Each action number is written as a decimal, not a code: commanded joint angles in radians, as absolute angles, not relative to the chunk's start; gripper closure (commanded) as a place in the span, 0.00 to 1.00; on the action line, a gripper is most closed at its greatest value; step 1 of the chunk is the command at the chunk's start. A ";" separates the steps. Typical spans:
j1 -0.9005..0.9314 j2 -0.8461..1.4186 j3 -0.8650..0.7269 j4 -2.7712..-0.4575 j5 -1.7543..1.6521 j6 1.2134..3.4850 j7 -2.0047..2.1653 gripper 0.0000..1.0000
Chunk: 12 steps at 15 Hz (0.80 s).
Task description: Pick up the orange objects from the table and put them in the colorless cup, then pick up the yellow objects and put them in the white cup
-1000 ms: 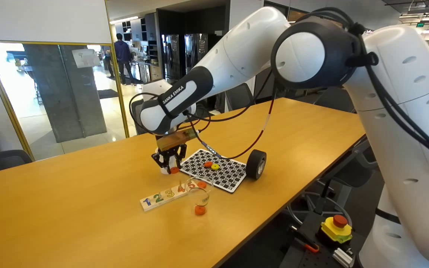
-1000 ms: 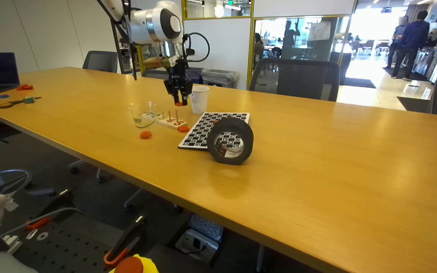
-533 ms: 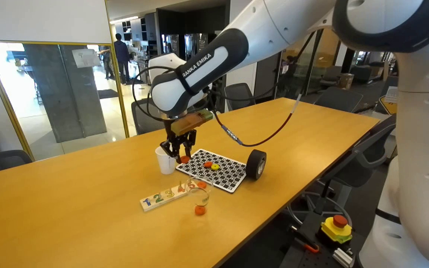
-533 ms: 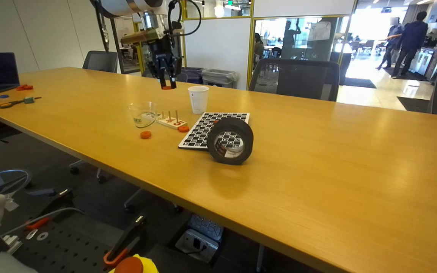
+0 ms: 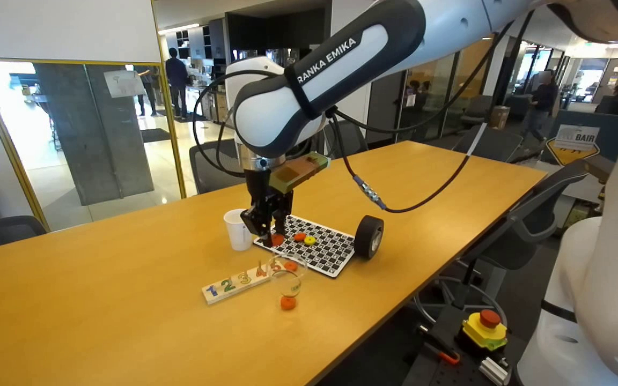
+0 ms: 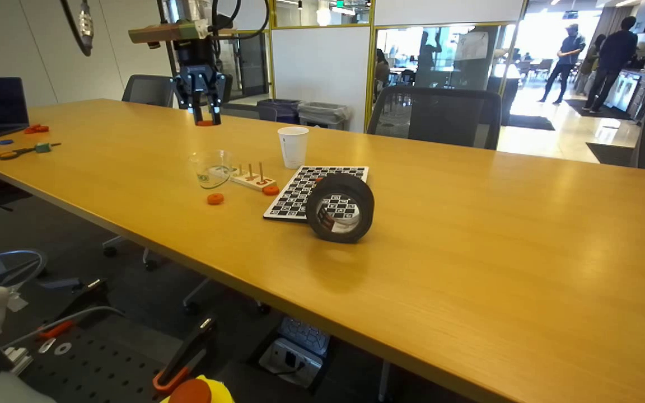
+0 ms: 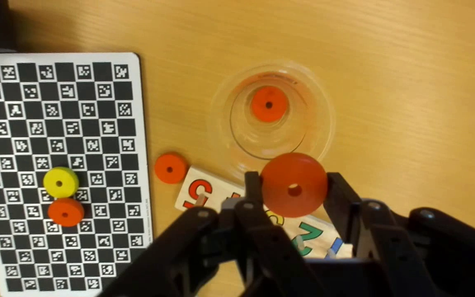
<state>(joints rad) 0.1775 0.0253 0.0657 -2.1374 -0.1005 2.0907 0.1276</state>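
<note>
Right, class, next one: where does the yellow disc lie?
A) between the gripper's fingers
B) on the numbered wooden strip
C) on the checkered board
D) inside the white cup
C: the wrist view shows the yellow disc lying on the checkered board, beside an orange disc.

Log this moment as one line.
Claw: shut on one orange disc, above table; clear cup: on table; yellow disc: on checkered board; white cup: upright

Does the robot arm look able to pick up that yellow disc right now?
Probably not yet: its gripper holds an orange disc, which it would likely have to release first. The yellow disc itself lies uncovered on the checkered board.
</note>
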 commanded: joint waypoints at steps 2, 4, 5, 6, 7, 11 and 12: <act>0.160 -0.035 0.098 -2.232 -0.021 2.141 0.021 0.81; 0.156 -0.033 0.098 -2.249 0.000 2.150 -0.011 0.81; 0.154 -0.033 0.096 -2.258 0.008 2.158 -0.021 0.81; 0.151 -0.033 0.093 -2.265 0.013 2.168 -0.032 0.81; 0.146 -0.029 0.091 -2.271 0.017 2.179 -0.039 0.81; 0.120 -0.012 0.081 -2.281 0.030 2.218 -0.089 0.82; 0.113 -0.008 0.078 -2.281 0.032 2.227 -0.098 0.82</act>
